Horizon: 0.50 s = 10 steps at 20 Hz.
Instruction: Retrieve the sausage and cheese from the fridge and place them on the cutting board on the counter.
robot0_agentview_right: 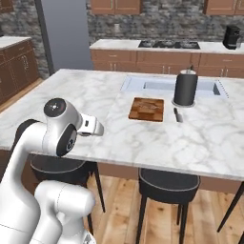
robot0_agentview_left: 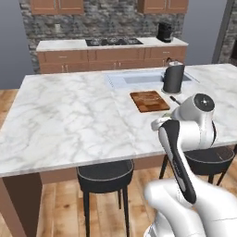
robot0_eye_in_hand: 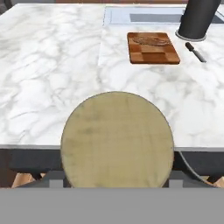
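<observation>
- Gripper [robot0_agentview_right: 96, 128] sits at the near edge of the counter [robot0_agentview_left: 69, 115]. A tan round thing [robot0_eye_in_hand: 116, 140], probably the cheese, hides the fingers, so I can't tell how tight the hold is.
- Cutting board [robot0_agentview_left: 149, 101] lies by the sink edge. If the reach swings wide, it could clip the dark canister [robot0_agentview_left: 173, 78] or knife [robot0_eye_in_hand: 194, 51].
- The hand view shows a dark shape on the board, maybe the sausage [robot0_eye_in_hand: 151, 40]; the base views blur it.

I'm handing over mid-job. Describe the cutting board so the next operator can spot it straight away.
Find the big white marble island counter with the inset sink. Just in front of the sink, beside a tall dark cylindrical container, lies the cutting board. It is the one flat reddish-brown wooden rectangle there; a small dark-handled knife lies to its right.
</observation>
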Available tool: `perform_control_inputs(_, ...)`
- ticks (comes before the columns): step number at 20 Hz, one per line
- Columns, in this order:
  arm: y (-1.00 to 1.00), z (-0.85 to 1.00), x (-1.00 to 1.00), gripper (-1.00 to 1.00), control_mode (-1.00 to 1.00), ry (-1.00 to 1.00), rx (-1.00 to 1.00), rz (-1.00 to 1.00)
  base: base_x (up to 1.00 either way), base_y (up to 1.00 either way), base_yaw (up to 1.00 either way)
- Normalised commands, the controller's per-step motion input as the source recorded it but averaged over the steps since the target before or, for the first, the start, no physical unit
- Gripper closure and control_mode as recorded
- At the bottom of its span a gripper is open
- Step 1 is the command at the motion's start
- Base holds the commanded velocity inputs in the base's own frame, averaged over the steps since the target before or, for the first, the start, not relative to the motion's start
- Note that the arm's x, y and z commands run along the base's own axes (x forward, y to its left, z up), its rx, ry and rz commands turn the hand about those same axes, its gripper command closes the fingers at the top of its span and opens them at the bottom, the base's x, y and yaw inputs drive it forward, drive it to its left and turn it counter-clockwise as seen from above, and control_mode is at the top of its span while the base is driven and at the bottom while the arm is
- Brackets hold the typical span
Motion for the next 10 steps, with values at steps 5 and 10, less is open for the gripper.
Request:
perform_control_inputs(5,0.00,0.00,0.00,1.00,1.00,0.00,0.00,0.00,0.92,-0.34,-0.09)
perform_control_inputs(10,0.00,0.00,0.00,1.00,1.00,0.00,0.00,0.00,0.88,-0.31,-0.09)
